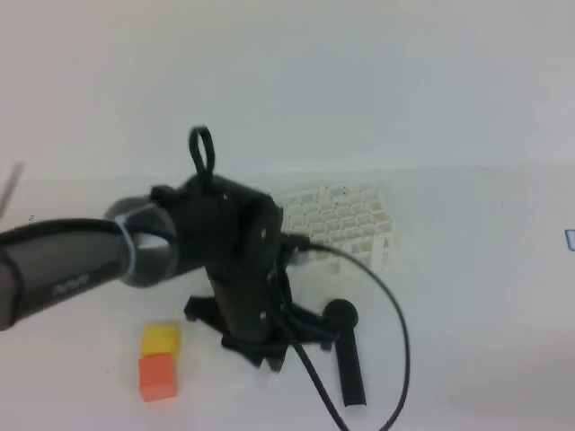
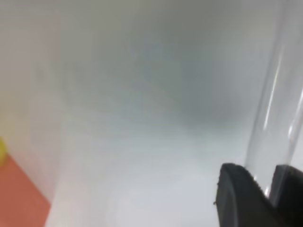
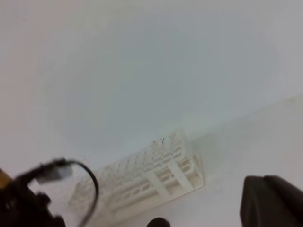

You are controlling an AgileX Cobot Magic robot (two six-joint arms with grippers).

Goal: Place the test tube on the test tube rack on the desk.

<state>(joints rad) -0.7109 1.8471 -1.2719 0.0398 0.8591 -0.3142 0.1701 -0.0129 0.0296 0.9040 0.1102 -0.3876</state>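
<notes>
In the left wrist view the clear glass test tube (image 2: 272, 109) runs up from between two black fingertips (image 2: 236, 189), and my left gripper (image 2: 270, 182) is shut on it. From the high view the left arm (image 1: 225, 251) hangs low over the desk (image 1: 467, 296) in front of the white test tube rack (image 1: 346, 220); its bulk hides the tube there. The rack (image 3: 151, 175) also shows in the right wrist view, lying at an angle. My right gripper (image 3: 272, 201) shows only as a dark closed mass at the bottom right, holding nothing visible.
A yellow block (image 1: 161, 338) and an orange block (image 1: 157, 375) sit left of the left gripper; the orange block (image 2: 19, 198) fills that wrist view's lower left corner. A black round-headed stick (image 1: 346, 350) lies just right of the gripper. A black cable (image 1: 395, 332) loops past it.
</notes>
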